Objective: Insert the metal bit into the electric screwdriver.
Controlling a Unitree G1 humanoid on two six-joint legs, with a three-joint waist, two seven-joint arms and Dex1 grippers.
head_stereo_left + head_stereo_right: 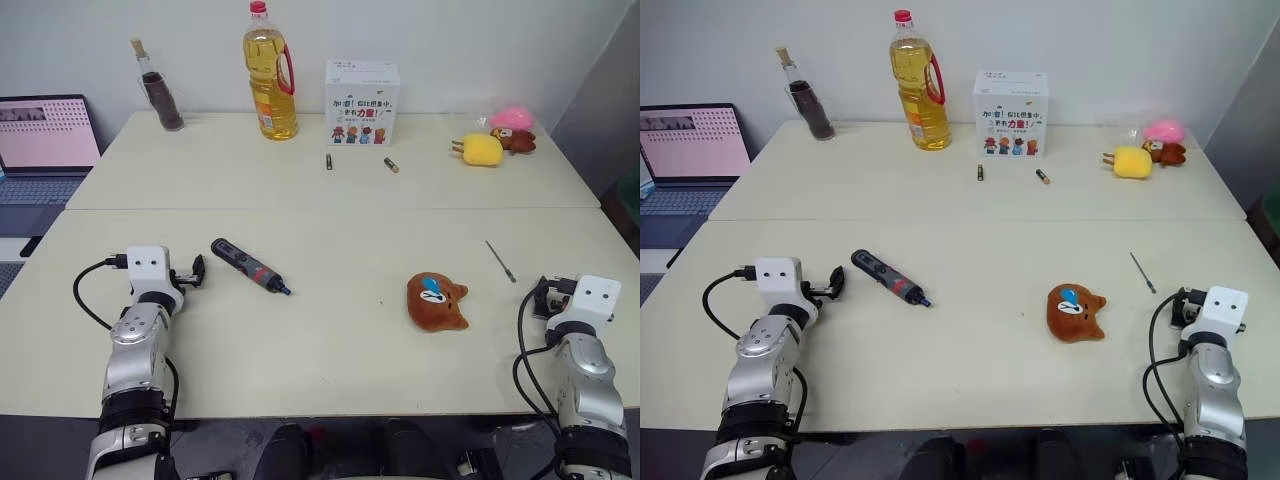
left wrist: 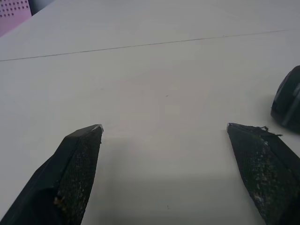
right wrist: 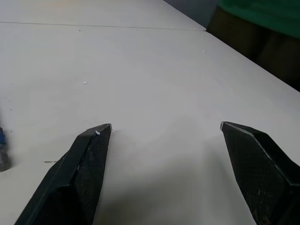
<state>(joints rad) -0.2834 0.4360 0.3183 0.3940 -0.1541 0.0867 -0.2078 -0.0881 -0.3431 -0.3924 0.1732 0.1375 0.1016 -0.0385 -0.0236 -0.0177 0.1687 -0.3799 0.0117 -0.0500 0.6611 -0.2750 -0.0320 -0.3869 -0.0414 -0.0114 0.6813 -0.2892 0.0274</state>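
The electric screwdriver [image 1: 250,266], dark with a red middle and a blue tip, lies slanted on the near table [image 1: 330,350], left of centre. My left gripper [image 1: 192,273] is open and empty just left of its dark rear end [image 2: 288,105]. The metal bit [image 1: 501,261], a thin grey rod, lies at the right of the table. My right gripper [image 1: 543,297] is open and empty a short way nearer than the bit and to its right. Its fingers [image 3: 89,154] hover over bare tabletop.
A brown bear plush [image 1: 436,302] lies between screwdriver and bit. On the far table stand an oil bottle [image 1: 270,75], a dark-liquid glass bottle [image 1: 160,90] and a white box [image 1: 361,102], with two short dark cylinders [image 1: 328,161] and plush toys [image 1: 482,150]. A laptop [image 1: 45,135] sits at the far left.
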